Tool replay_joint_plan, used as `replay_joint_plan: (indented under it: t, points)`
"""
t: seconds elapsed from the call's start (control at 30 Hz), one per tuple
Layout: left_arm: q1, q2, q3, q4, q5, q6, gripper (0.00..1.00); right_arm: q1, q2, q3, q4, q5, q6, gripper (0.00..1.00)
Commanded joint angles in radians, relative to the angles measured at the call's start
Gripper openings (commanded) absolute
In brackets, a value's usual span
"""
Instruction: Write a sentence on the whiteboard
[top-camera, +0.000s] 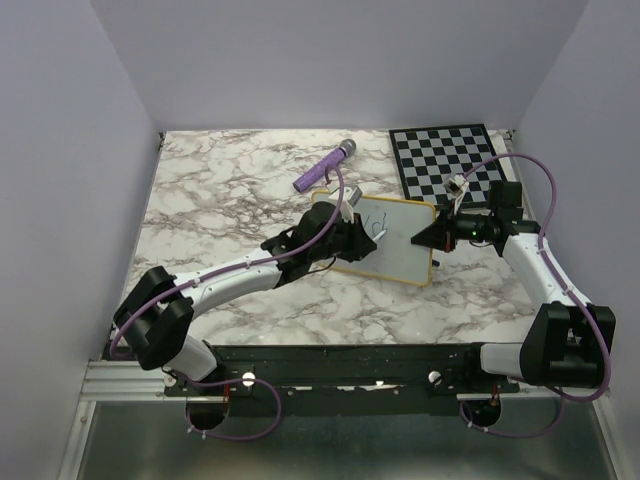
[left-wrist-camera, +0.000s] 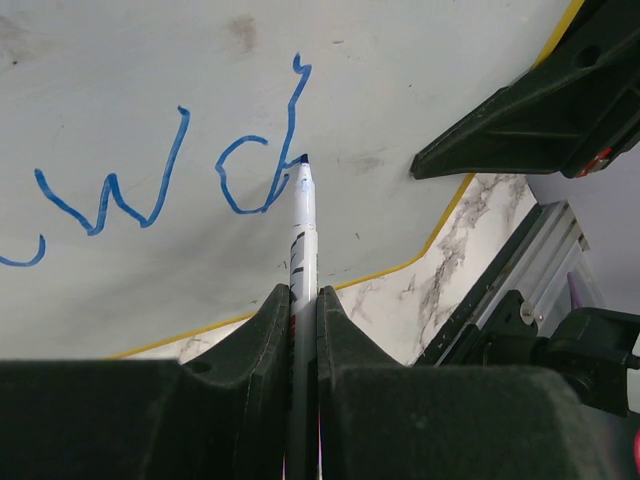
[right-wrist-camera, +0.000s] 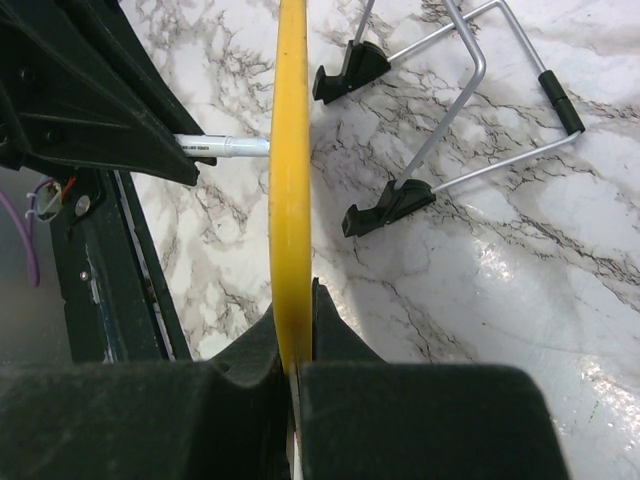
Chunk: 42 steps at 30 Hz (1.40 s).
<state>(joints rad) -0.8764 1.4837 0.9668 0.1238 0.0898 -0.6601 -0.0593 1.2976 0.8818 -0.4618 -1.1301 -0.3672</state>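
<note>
The whiteboard (top-camera: 398, 252), white with a thin yellow frame, is held up tilted over mid-table, clear of a wire stand (right-wrist-camera: 440, 130) with black feet. My right gripper (top-camera: 432, 238) is shut on its right edge; the right wrist view shows the yellow frame (right-wrist-camera: 290, 170) edge-on, pinched in the gripper (right-wrist-camera: 300, 325). My left gripper (left-wrist-camera: 302, 295) is shut on a white marker (left-wrist-camera: 299, 240). The marker's blue tip rests on the board at the end of the sentence (left-wrist-camera: 150, 180), a few blue letters. From above, the left gripper (top-camera: 352, 232) covers the board's left part.
A purple cylindrical object (top-camera: 324, 167) lies on the marble table behind the board. A black-and-white checkered board (top-camera: 448, 160) lies at the back right. Plain walls close in the sides and back. The arms' black base rail (top-camera: 340, 365) runs along the near edge.
</note>
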Motion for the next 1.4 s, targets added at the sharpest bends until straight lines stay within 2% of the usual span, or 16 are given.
replay_joint_plan:
  t: [0.0, 0.93, 1.37]
  points:
    - [0.008, 0.026, 0.044, 0.007, 0.008, 0.005, 0.00, 0.004, -0.014, 0.000, 0.014, -0.019, -0.024, 0.01]
    - [0.008, 0.026, -0.017, -0.046, 0.042, -0.013, 0.00, 0.004, -0.014, 0.000, 0.014, -0.019, -0.024, 0.01]
    - [0.007, 0.053, 0.000, -0.066, 0.074, -0.010, 0.00, 0.004, -0.017, 0.000, 0.014, -0.020, -0.024, 0.01]
